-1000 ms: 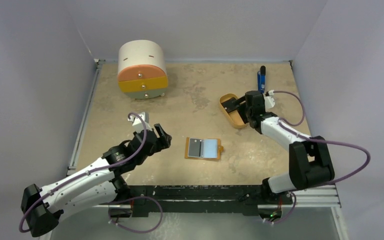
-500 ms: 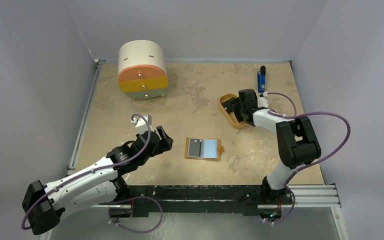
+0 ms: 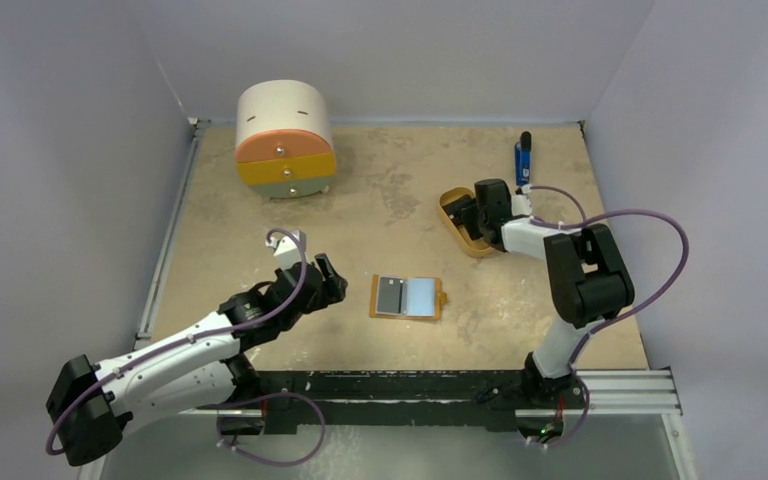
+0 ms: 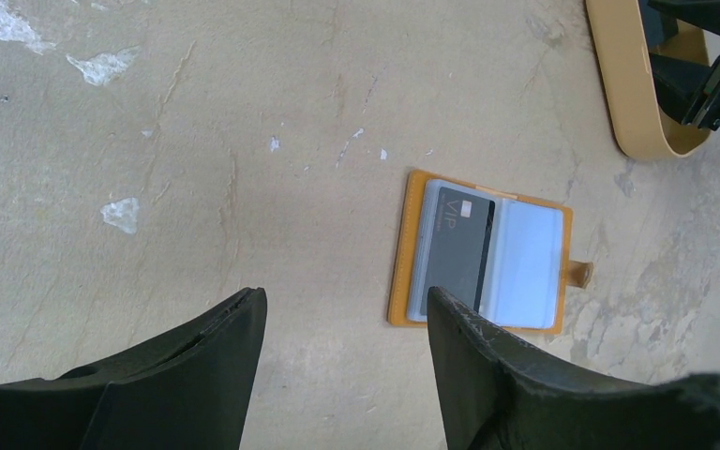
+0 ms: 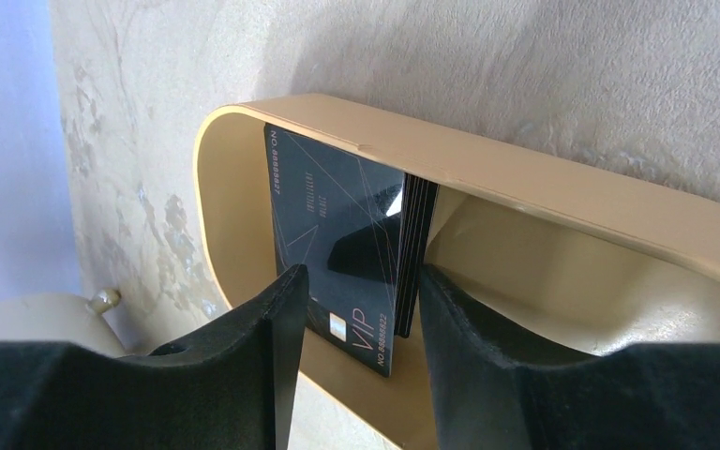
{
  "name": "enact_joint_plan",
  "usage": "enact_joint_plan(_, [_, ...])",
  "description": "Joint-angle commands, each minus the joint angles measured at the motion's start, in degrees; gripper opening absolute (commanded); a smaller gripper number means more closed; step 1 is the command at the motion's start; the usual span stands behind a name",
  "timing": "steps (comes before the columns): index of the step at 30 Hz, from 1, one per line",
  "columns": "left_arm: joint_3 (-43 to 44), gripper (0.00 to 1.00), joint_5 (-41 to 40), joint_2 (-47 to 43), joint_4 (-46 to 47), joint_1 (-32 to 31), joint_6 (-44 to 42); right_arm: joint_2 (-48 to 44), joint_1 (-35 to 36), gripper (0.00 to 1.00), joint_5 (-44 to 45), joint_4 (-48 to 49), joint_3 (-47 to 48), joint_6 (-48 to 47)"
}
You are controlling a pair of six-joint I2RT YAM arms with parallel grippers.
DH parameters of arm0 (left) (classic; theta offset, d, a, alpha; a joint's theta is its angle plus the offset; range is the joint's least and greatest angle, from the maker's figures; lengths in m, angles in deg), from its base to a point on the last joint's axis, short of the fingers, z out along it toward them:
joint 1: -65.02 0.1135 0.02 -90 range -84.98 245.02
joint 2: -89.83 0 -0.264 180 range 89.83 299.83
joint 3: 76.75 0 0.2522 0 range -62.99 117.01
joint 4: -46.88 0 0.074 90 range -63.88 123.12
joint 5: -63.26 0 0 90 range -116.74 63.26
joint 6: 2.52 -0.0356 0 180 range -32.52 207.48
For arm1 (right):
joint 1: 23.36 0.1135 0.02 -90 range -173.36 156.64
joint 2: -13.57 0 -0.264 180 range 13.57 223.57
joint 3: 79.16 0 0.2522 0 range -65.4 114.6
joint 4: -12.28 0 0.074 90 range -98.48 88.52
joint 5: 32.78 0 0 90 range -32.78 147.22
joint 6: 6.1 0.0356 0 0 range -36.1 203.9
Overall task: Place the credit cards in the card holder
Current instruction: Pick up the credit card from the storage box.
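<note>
The orange card holder (image 3: pixel 407 297) lies open on the table's middle, with one black credit card (image 4: pixel 459 246) in its left pocket. My left gripper (image 3: pixel 328 275) hovers just left of it, open and empty; in the left wrist view its fingertips (image 4: pixel 347 300) frame bare table beside the holder (image 4: pixel 483 258). A stack of black credit cards (image 5: pixel 337 234) lies flat in the tan oval tray (image 5: pixel 525 183). My right gripper (image 5: pixel 361 277) reaches into that tray (image 3: pixel 475 245), its fingers on either side of the stack with a gap still showing on the left.
A round drawer cabinet (image 3: pixel 285 140) stands at the back left. A blue-and-black stick (image 3: pixel 523 157) lies at the back right, just behind the tray. Grey walls close the table on three sides.
My right arm has folded in and pushed its gripper left into the tray, jaws narrowing round the card stack. My left arm has lowered slightly.
</note>
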Motion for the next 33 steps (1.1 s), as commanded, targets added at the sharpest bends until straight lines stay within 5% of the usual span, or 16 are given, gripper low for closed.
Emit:
enact_joint_plan(1, [-0.1,0.63,0.2,0.6,2.8,0.1,0.0,0.4,-0.1,0.48,0.1,0.7,0.1,0.3])
enact_joint_plan(13, [-0.4,0.61,1.2,0.9,3.3,0.1,0.3,-1.8,-0.2,0.30,0.0,2.2,-4.4,0.6])
enact_joint_plan(23, [-1.3,0.60,2.4,0.5,4.2,0.1,0.9,-5.3,-0.2,0.32,0.4,2.2,-7.4,0.2])
enact_joint_plan(33, [-1.7,0.59,3.3,0.0,4.6,0.1,1.8,-8.6,-0.2,0.19,0.6,2.5,-8.2,-2.1])
